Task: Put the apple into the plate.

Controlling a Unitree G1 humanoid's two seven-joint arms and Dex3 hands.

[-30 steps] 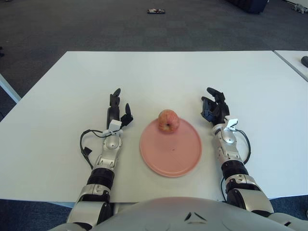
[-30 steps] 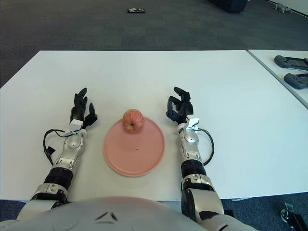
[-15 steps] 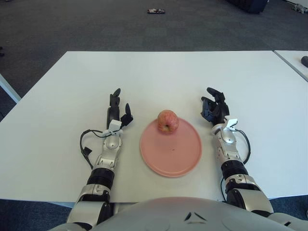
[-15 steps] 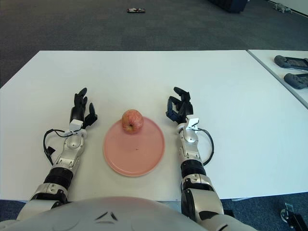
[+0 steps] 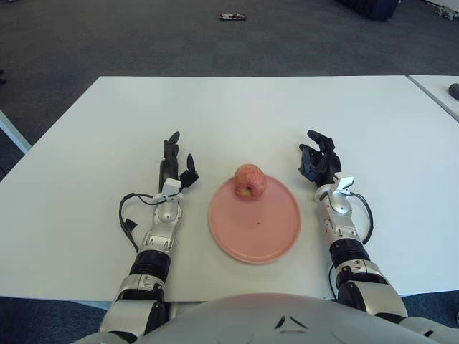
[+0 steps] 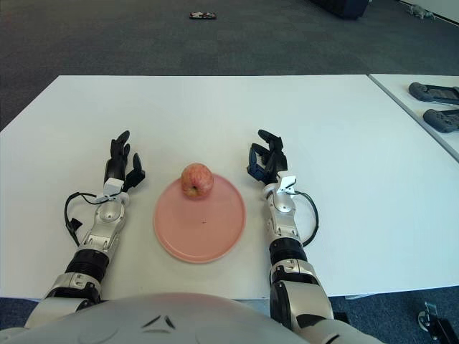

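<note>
A red-yellow apple (image 5: 250,180) lies on its side at the far rim of the pink plate (image 5: 258,229), on its surface. My right hand (image 5: 318,163) shows just right of the plate, fingers spread and holding nothing, apart from the apple. On the other side of the plate my left hand (image 5: 174,163) stays idle with its fingers stretched out and empty.
The white table (image 5: 237,115) reaches far beyond the plate. A second table at the right edge carries two dark controllers (image 6: 434,104). A small dark object (image 5: 232,16) lies on the carpet beyond the table.
</note>
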